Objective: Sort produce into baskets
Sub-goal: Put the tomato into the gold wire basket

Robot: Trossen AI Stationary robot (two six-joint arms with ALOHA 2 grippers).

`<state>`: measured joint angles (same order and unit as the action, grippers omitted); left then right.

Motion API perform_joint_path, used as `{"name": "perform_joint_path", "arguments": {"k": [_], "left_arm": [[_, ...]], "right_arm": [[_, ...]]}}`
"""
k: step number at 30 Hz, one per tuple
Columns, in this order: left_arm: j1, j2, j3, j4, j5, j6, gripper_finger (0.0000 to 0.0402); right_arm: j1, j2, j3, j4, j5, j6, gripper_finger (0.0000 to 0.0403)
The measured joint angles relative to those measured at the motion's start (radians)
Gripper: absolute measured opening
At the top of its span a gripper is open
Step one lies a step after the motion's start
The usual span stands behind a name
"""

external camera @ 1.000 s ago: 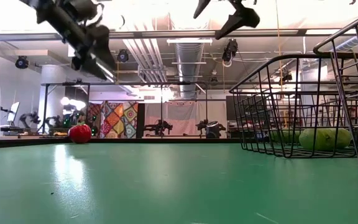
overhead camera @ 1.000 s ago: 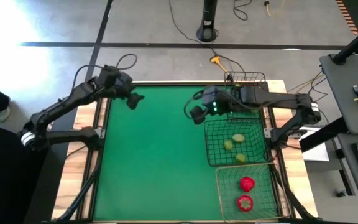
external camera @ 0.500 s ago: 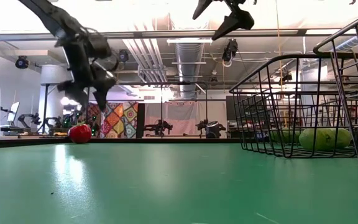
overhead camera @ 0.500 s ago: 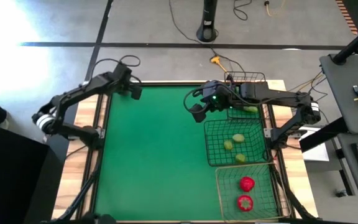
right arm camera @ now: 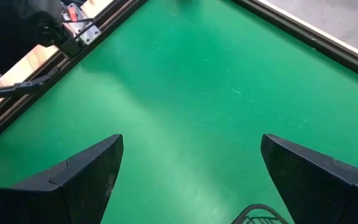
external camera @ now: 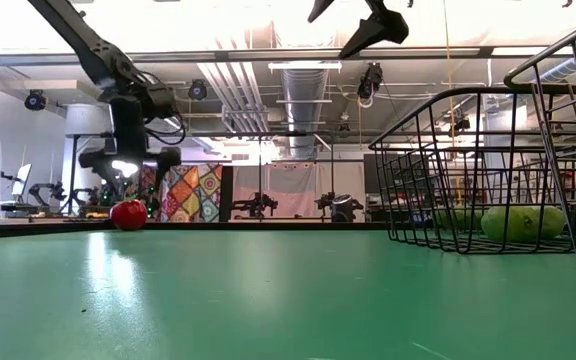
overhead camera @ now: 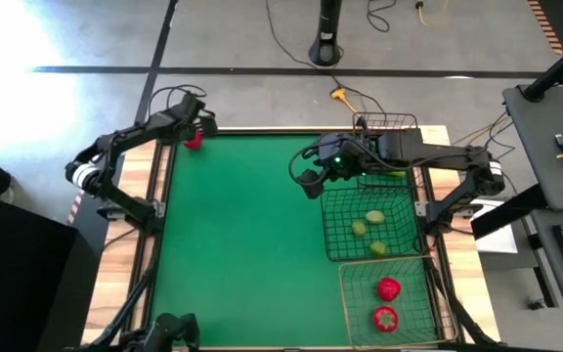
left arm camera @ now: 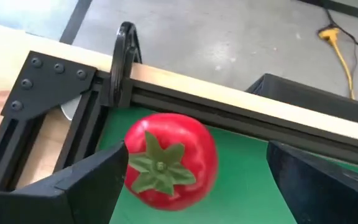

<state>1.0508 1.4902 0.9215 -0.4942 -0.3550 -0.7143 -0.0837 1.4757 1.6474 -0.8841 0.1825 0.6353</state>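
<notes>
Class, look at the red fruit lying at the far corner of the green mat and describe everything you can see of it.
The red fruit is round, glossy and plastic-looking, with a green star-shaped top turned toward the left wrist camera. It rests on the green mat in the far left corner, close to the black frame rail. The left end effector is open above it, its fingers not yet down around it.

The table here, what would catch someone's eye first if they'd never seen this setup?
Probably the red fruit alone at the far left corner of the green table, with the left gripper open right above it. Next, the baskets along the right edge: three yellow-green fruits in the dark basket, two red ones in the paler basket. The right gripper hangs open above mid-table.
</notes>
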Motion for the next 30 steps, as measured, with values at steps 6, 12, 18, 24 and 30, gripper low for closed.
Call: {"name": "perform_joint_path", "arguments": {"k": [6,12,18,24,30], "left_arm": [[0.000,0.067,0.026,-0.016,-0.032,-0.063,0.0363],[0.000,0.169,0.114,-0.102,-0.058,-0.080,0.0363],[0.000,0.286,0.227,-0.248,-0.073,-0.080,0.0363],[0.005,0.389,0.320,-0.364,-0.049,-0.038,0.0363],[-0.008,0.434,0.369,-0.370,0.056,0.040,0.0363]], "right_arm": [[0.014,0.000,0.000,0.000,0.000,0.002,0.0373],[0.021,0.000,0.000,0.000,0.000,0.002,0.0373],[0.035,0.000,0.000,0.000,0.000,0.006,0.0373],[0.069,0.000,0.000,0.000,0.000,0.022,0.0373],[0.089,0.000,0.000,0.001,0.000,0.027,0.0373]]}}
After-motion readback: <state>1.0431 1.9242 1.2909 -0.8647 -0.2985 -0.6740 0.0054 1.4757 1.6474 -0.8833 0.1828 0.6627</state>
